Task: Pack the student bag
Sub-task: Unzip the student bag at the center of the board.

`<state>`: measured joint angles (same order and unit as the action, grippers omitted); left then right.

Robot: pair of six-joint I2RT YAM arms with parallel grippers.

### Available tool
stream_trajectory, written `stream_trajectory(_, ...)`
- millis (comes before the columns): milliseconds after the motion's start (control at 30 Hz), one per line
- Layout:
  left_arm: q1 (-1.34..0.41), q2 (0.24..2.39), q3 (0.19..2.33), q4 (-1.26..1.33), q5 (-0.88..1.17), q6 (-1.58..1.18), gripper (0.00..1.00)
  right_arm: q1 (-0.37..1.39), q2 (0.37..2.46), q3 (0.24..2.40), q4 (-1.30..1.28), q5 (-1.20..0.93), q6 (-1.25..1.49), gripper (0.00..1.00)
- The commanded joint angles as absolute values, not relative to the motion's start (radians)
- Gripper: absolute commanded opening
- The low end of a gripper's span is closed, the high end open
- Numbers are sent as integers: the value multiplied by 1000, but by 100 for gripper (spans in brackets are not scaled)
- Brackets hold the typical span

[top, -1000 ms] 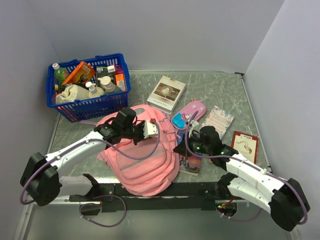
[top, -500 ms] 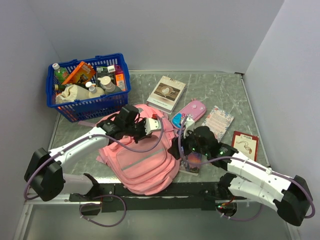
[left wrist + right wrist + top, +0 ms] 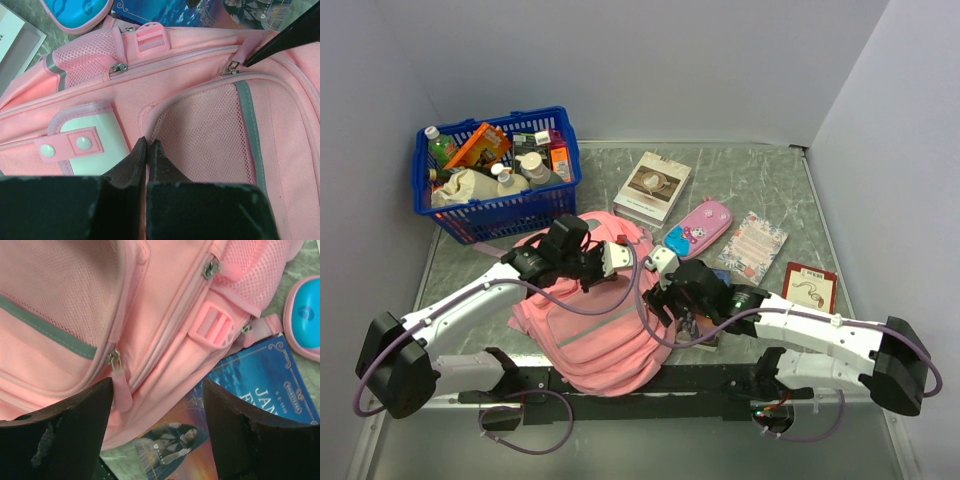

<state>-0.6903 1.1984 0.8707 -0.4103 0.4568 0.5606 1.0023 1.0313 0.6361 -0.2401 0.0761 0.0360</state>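
student bag [image 3: 600, 335] lengthwise near-far, top near; left end effector [image 3: 148, 144] seemingly pinching it; right end effector [image 3: 157, 390] open

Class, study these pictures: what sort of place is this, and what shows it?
Probably a robot test bench, not a classroom: a left arm and right arm bolted at the table edge, plain walls boxing it in, and a backpack, book and blue basket laid out.

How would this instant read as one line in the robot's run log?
left gripper: shut on soft pink fabric backpack | right gripper: open, pink zipper pull between its jaws
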Motion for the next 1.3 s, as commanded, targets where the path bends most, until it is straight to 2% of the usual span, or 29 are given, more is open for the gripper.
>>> stream_trajectory(0,-690,1157,876,-379,506,563,1,1052,1058,692,-218,117,-17,77)
stream_trajectory(100,-690,1157,874,-362,499,555,1,1081,1058,675,-189,109,-14,72)
stream_trajectory(200,-690,1157,873,-354,495,543,1,1097,1069,667,-187,109,-5,61)
stream_trajectory(233,-690,1157,871,-353,497,543,1,1100,1072,666,-187,115,-2,51)
stream_trajectory(300,-689,1155,871,-353,497,541,1,1108,1081,660,-186,123,-2,42)
stream_trajectory(333,-690,1155,871,-351,495,541,1,1109,1083,657,-183,136,-2,28)
stream_trajectory(367,-690,1157,873,-350,497,537,1,1109,1088,654,-176,138,24,21)
stream_trajectory(400,-690,1157,874,-347,499,534,1,1111,1092,653,-176,141,26,10)
stream_trajectory(500,-690,1161,879,-330,486,514,1,1112,1098,667,-198,159,34,2)
stream_trajectory(767,-658,1282,998,-336,379,358,1,1115,979,637,-265,204,63,0)
stream_trajectory(900,-605,1393,1130,-391,382,240,1,1127,968,635,-330,198,101,0)
stream_trajectory(1267,-580,1514,1256,-403,347,39,1,1248,959,669,-422,247,227,0)
